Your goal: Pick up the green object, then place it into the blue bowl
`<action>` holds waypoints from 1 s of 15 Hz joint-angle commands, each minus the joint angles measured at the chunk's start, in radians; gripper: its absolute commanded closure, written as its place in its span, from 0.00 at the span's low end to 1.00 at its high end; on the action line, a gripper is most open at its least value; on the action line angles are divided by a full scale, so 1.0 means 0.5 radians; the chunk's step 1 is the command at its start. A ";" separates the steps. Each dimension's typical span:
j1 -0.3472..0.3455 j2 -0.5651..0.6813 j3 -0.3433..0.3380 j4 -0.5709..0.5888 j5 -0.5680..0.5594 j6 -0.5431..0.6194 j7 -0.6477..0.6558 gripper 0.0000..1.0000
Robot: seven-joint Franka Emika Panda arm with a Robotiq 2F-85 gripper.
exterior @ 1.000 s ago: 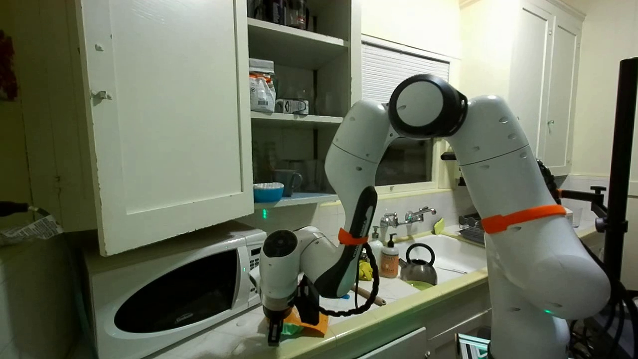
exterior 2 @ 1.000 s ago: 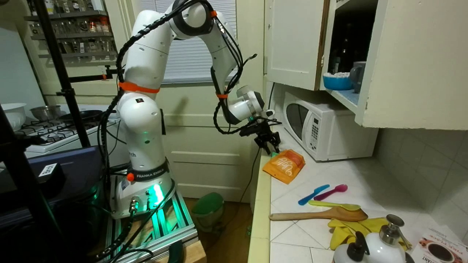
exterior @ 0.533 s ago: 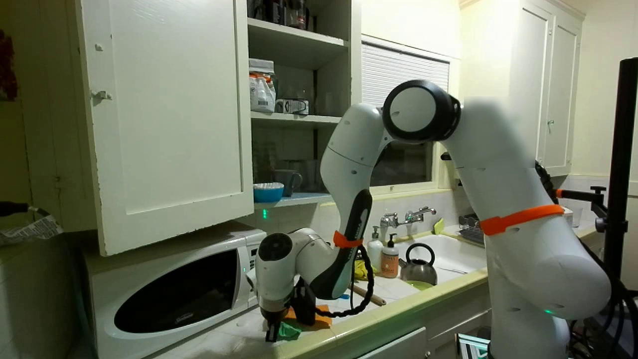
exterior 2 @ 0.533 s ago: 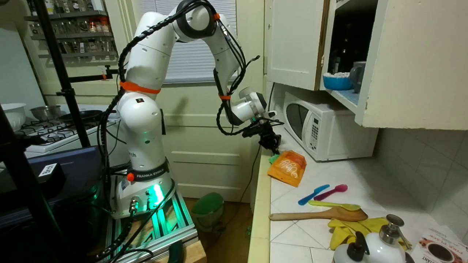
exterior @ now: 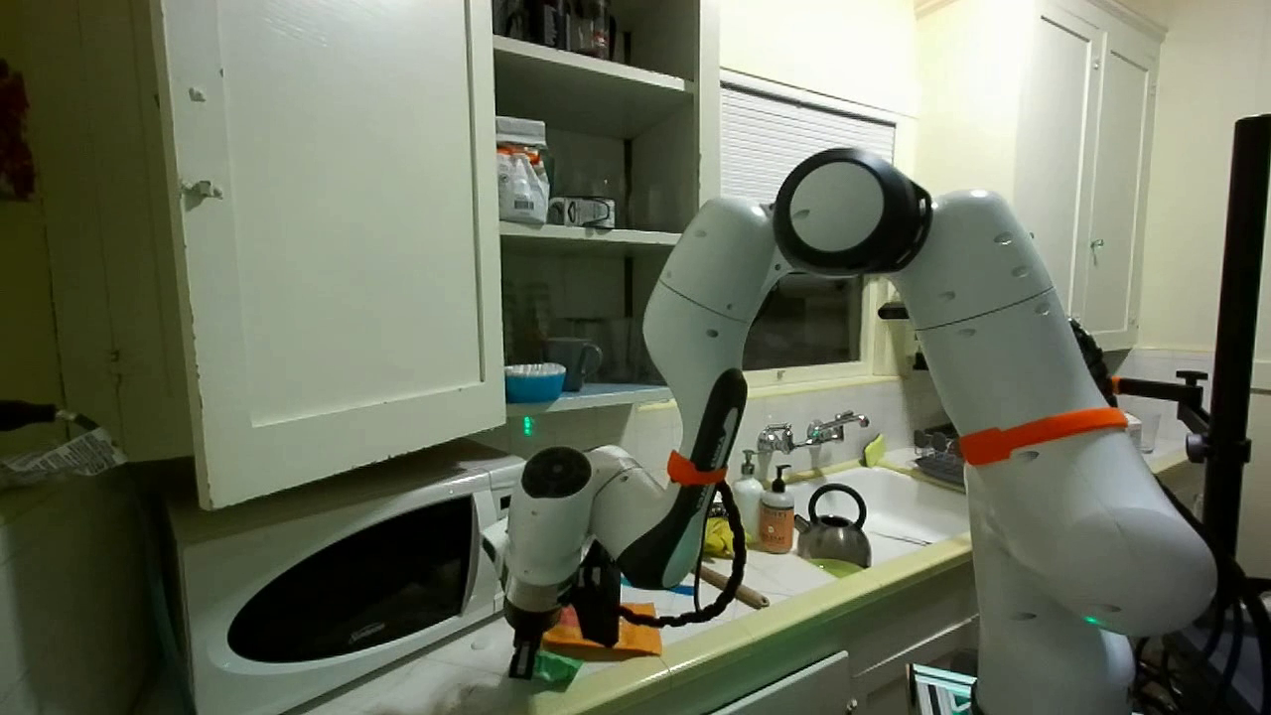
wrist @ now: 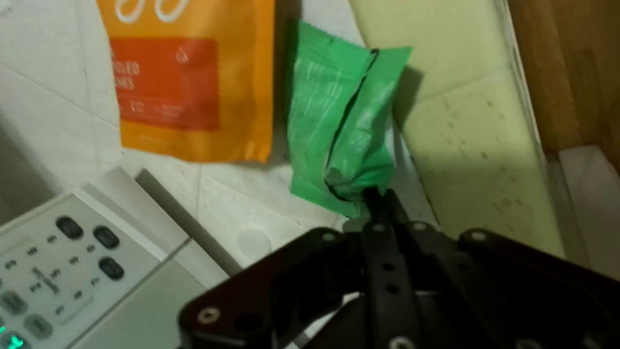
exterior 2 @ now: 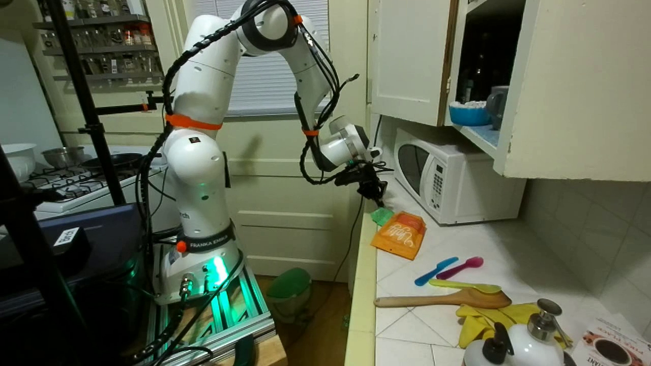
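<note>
Green packet [wrist: 334, 116] at the yellow edging [wrist: 460, 126] of the white-tiled tabletop [exterior 2: 519, 254]; whether it touches the surface cannot be judged. The open cabinet [exterior: 665, 149] hangs above the white microwave [exterior 2: 468, 180]. The end effector [wrist: 381, 195] has its fingers together, clamped on one end of the packet. Just beside the packet lies an orange pouch [wrist: 193, 92]. In both exterior views the blue bowl [exterior 2: 469, 115] stands on the cabinet's lowest visible shelf [exterior: 621, 397].

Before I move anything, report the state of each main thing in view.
Orange pouch: lying flat
Green packet: crinkled, beside the pouch
Blue bowl: upright, white material at its rim
Gray mug: upright
Kettle: upright
Large cupboard door: open
Farther cupboard doors: shut
Microwave door: shut
End effector: shut; gripping packet
</note>
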 commanded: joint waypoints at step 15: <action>-0.281 -1.142 -0.221 -0.760 -0.097 0.733 0.227 1.00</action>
